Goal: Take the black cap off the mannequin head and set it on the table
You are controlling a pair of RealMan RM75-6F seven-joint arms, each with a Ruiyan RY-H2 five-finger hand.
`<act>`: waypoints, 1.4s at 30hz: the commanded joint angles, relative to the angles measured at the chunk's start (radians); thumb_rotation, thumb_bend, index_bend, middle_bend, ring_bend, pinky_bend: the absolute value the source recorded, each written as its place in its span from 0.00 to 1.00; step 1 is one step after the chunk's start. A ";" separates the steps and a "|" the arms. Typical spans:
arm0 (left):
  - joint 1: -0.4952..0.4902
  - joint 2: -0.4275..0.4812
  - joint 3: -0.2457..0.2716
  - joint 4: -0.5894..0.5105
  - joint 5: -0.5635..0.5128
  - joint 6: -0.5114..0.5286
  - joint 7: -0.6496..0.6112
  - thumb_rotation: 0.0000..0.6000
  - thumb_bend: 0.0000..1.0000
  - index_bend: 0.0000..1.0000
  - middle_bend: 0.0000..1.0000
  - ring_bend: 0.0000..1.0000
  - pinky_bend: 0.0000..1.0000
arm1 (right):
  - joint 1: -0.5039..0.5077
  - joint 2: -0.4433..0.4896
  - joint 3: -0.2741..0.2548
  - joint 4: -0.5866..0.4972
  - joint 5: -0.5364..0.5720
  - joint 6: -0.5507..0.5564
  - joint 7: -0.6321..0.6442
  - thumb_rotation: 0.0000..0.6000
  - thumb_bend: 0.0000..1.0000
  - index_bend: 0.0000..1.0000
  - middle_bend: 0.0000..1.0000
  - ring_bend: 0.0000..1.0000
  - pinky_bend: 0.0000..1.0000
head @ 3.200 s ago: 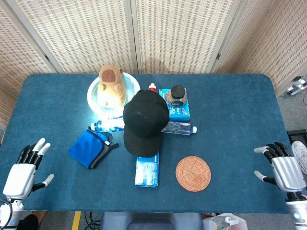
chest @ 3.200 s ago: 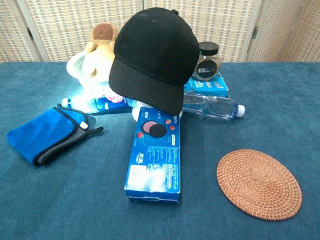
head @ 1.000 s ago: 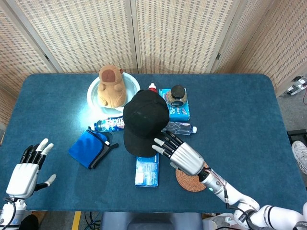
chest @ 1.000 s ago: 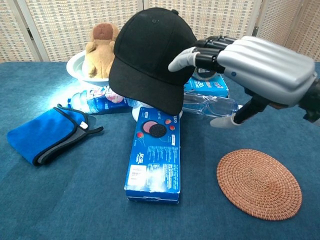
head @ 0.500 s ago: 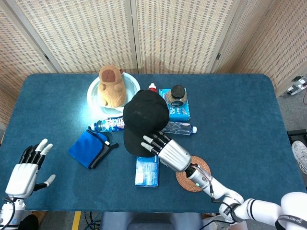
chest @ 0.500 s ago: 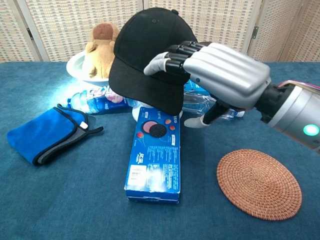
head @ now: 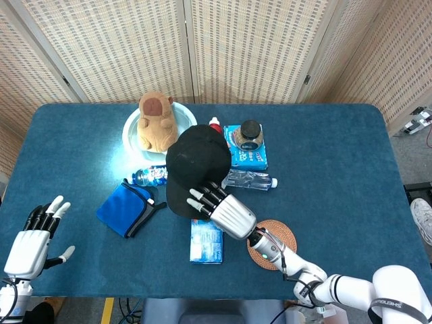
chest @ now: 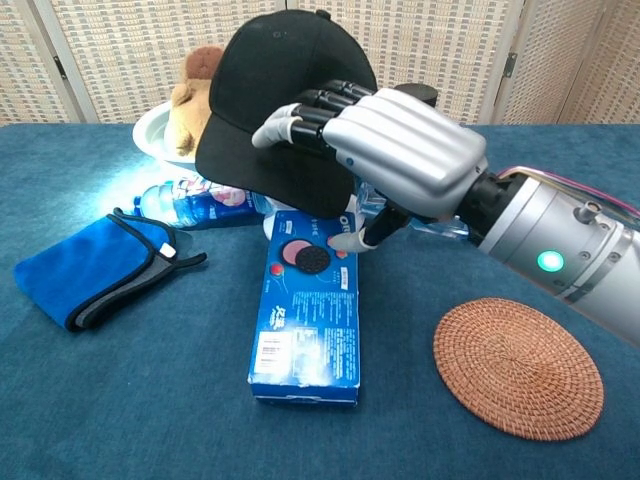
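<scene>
black cap (chest: 270, 100) has shifted left and tipped since half a second ago — right hand (chest: 385, 150) now clamps its brim, fingers over the top and thumb beneath, so the lift-off looks underway. left hand (head: 30, 239) hovers spread and empty at the table (head: 337, 155) edge. mannequin head is hidden under the cap — clearance cannot be judged.

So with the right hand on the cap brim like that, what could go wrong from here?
The right hand lies over the black cap's brim with its thumb below. A firm grip isn't clear, so the cap may slip as it lifts.
The cookie box, water bottle and jar crowd the mannequin's base; a low sweep could knock them.
</scene>
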 commanded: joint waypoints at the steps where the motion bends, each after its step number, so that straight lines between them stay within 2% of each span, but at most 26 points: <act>1: 0.000 0.000 -0.001 0.003 -0.001 0.000 -0.003 1.00 0.19 0.04 0.00 0.02 0.00 | 0.006 -0.004 -0.005 0.014 -0.009 0.021 0.007 1.00 0.00 0.18 0.14 0.08 0.11; 13: -0.010 -0.006 -0.002 0.005 -0.001 -0.014 -0.002 1.00 0.19 0.04 0.00 0.02 0.00 | 0.036 -0.017 -0.019 0.046 -0.029 0.051 -0.020 1.00 0.00 0.18 0.15 0.08 0.09; 29: -0.009 -0.008 -0.001 0.011 -0.002 -0.012 -0.012 1.00 0.19 0.04 0.00 0.02 0.00 | 0.072 -0.089 -0.036 0.184 -0.047 0.105 -0.003 1.00 0.00 0.18 0.15 0.08 0.06; 35: -0.008 -0.006 -0.001 0.014 -0.001 -0.008 -0.020 1.00 0.19 0.04 0.00 0.02 0.00 | 0.084 -0.119 -0.028 0.235 -0.052 0.159 0.029 1.00 0.10 0.18 0.17 0.08 0.06; 42: -0.008 -0.005 -0.001 0.018 -0.001 -0.009 -0.025 1.00 0.19 0.04 0.00 0.02 0.00 | 0.093 -0.121 -0.021 0.257 -0.044 0.189 0.052 1.00 0.26 0.20 0.20 0.08 0.06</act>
